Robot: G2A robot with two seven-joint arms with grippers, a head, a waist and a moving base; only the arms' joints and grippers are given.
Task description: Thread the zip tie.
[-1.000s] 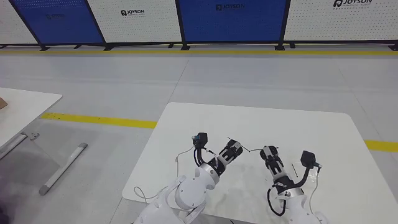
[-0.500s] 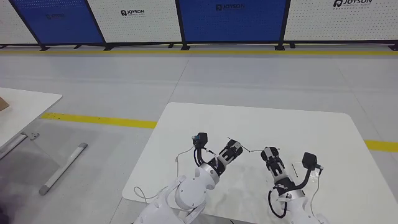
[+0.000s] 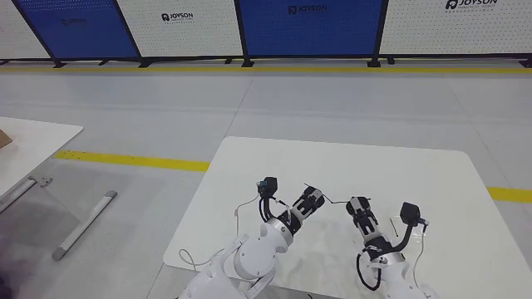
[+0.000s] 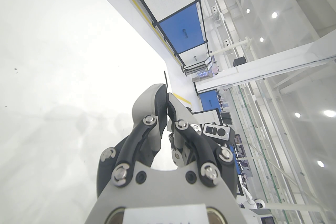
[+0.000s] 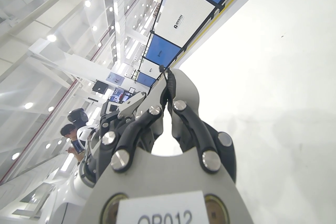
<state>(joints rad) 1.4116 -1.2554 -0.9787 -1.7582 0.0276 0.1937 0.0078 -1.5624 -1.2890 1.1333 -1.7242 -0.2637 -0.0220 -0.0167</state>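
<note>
Tight pinch here: left jaws shut on the tail of the zip tie, right jaws clamped just behind its head, both held over the counter. Lining-up stage, I'd say. Next, that tail tip must meet the head's slot squarely.

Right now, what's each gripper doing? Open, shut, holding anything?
Left gripper: shut on the zip tie, a thin end poking out.
Right gripper: shut on the zip tie, its blocky end poking out.
</note>
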